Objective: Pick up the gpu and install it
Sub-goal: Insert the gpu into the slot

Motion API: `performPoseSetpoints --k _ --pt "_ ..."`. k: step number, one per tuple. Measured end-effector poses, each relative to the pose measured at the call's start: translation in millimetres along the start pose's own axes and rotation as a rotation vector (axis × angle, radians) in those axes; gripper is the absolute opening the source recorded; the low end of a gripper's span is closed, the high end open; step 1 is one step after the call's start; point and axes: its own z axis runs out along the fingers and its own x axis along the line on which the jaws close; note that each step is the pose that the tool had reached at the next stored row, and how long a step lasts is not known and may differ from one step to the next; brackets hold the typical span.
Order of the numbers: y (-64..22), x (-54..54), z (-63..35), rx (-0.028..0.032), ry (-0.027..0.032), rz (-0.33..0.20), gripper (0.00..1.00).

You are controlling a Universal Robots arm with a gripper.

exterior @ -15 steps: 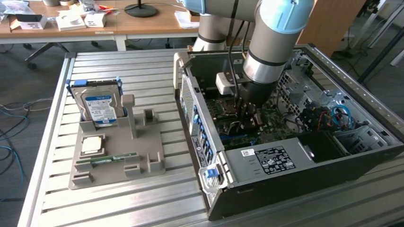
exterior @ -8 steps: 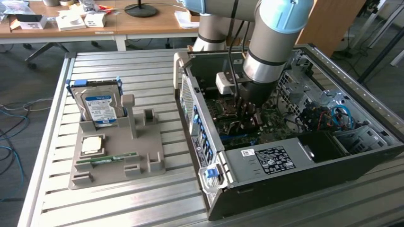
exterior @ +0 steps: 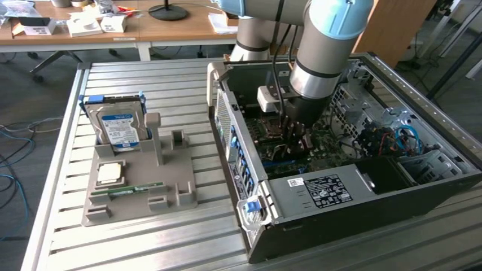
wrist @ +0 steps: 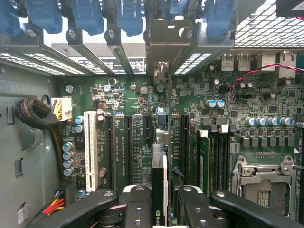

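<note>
My gripper [wrist: 159, 192] is inside the open PC case [exterior: 316, 197], low over the green motherboard [wrist: 128, 99]. It is shut on the gpu [wrist: 158, 173], which shows edge-on as a thin dark card between the two black fingers [wrist: 135, 202]. The card's silver bracket end [wrist: 161, 47] reaches the rear slot openings under the blue latches [wrist: 128, 14]. The card stands upright in line with the black expansion slots [wrist: 129, 147], beside them. In the exterior view, the gripper [exterior: 295, 138] hangs from the arm [exterior: 320, 62] above the board; the card is mostly hidden there.
A grey holder tray [exterior: 177, 195] on the slatted table at the exterior view's left carries a hard drive [exterior: 117, 127], a processor chip [exterior: 110, 172] and a green memory stick [exterior: 128, 191]. Inside the case are a white slot [wrist: 90, 147], a processor socket [wrist: 263, 185], blue cables [exterior: 403, 138] and a black cable bundle [wrist: 33, 114].
</note>
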Motion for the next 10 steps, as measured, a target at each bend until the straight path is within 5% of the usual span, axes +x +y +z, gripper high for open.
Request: performPoseSetpoints --k 10 --pt "0.0 -0.1 0.0 0.0000 0.0000 0.001 0.26"
